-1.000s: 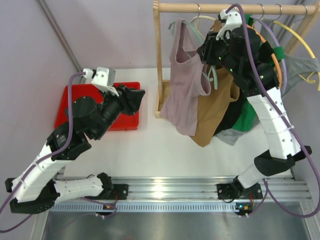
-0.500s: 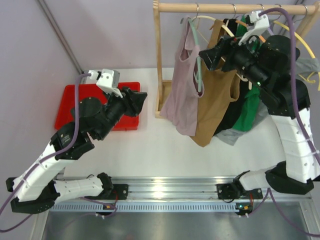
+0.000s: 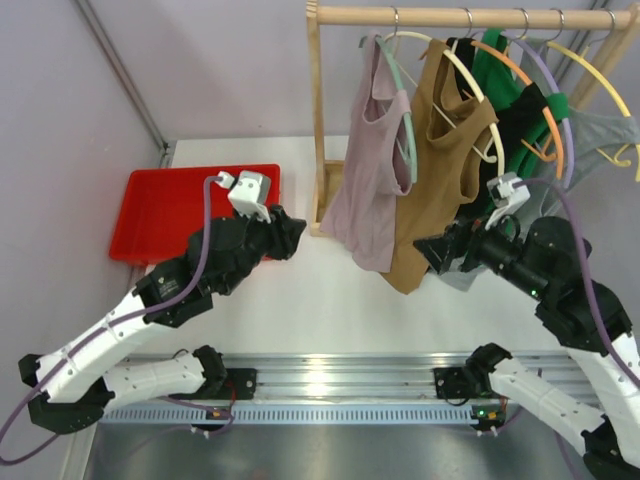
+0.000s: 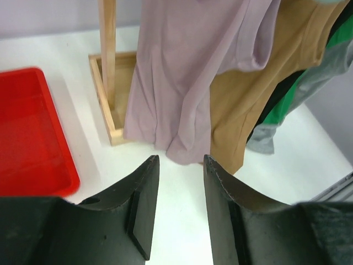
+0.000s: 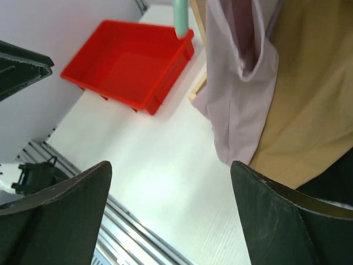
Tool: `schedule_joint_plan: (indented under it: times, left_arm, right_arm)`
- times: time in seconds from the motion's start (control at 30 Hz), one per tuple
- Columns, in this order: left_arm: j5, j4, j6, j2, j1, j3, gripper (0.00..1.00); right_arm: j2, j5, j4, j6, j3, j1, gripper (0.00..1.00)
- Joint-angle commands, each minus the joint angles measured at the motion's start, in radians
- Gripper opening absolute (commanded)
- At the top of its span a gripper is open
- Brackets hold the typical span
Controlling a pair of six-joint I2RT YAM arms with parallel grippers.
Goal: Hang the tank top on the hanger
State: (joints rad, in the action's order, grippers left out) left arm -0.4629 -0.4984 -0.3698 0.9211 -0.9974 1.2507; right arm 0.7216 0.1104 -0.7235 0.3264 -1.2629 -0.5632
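Observation:
The pale mauve tank top (image 3: 365, 175) hangs on the mint-green hanger (image 3: 408, 120), whose metal hook is over the wooden rail (image 3: 450, 16). One mint arm of the hanger shows outside the fabric. My left gripper (image 3: 292, 232) is open and empty, well above the table, pointing at the top's hem (image 4: 182, 83). My right gripper (image 3: 425, 250) is wide open and empty, in front of the hanging clothes. In the right wrist view the tank top (image 5: 237, 105) and a mint hanger tip (image 5: 180, 19) are ahead of the open right gripper (image 5: 171, 165). The left gripper (image 4: 179, 160) touches nothing.
A tan-brown tank top (image 3: 440, 170) hangs right beside the mauve one, with green, black and grey garments and orange, purple and yellow hangers further right. The rack's wooden post (image 3: 317, 120) stands left of the clothes. An empty red tray (image 3: 160, 215) sits at the left.
My right arm has dropped from the rail and its gripper has opened wide. The left arm has dropped a little.

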Motion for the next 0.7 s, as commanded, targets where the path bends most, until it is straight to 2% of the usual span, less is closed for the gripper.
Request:
schedule_joint_plan:
  times: [0.0, 0.1, 0.33, 0.67]
  left_arm:
    - [0.02, 0.076, -0.066, -0.031, 0.002, -0.091, 0.43]
    - [0.024, 0.084, -0.138, -0.057, 0.002, -0.181, 0.42]
    - [0.023, 0.083, -0.222, -0.148, 0.002, -0.358, 0.41]
    - [0.023, 0.055, -0.21, -0.142, 0.002, -0.372, 0.41]
  right_arm:
    - [-0.065, -0.011, 0.039, 0.022, 0.115, -0.01, 0.9]
    - [-0.128, -0.005, 0.047, 0.046, 0.221, -0.01, 1.0]
    - [-0.177, -0.046, 0.088, 0.112, 0.379, -0.01, 1.0]
    - [-0.148, -0.063, 0.116, 0.106, 0.387, -0.01, 1.0]
